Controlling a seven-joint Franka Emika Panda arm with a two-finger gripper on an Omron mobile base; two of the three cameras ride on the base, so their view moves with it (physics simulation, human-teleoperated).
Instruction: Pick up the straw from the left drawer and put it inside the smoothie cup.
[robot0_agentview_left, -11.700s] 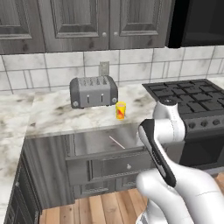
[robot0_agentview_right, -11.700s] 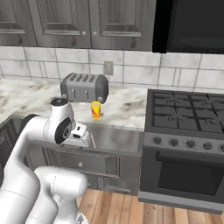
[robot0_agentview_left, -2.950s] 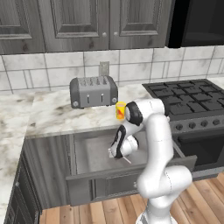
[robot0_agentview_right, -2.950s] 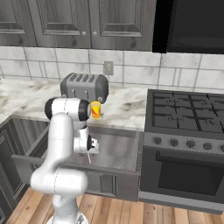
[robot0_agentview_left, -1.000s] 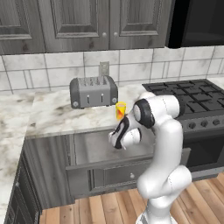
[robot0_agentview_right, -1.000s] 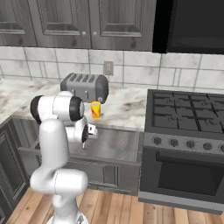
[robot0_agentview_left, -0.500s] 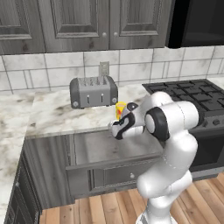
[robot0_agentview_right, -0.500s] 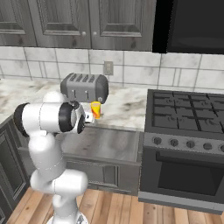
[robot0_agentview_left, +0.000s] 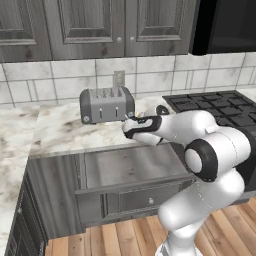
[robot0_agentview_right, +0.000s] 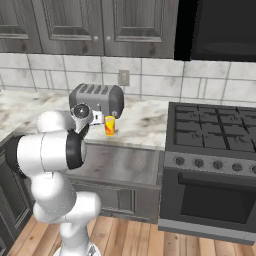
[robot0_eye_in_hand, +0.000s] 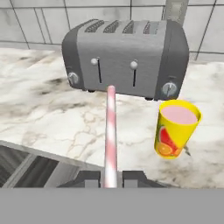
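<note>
The gripper (robot0_eye_in_hand: 110, 177) is clamping the straw (robot0_eye_in_hand: 110, 131) so it is pointing ahead, ready for insertion. The smoothie cup (robot0_eye_in_hand: 176, 128) is standing at its three o'clock, before the toaster (robot0_eye_in_hand: 127, 57), above the open left drawer (robot0_agentview_left: 131, 171).

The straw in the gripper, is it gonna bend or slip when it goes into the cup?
The straw sticks out straight from the shut gripper without sagging, so it probably stays stiff. It is thin and smooth, so it could slide or pivot in the grip. The cup is small and narrow-based, so a sideways nudge might tip it.
</note>
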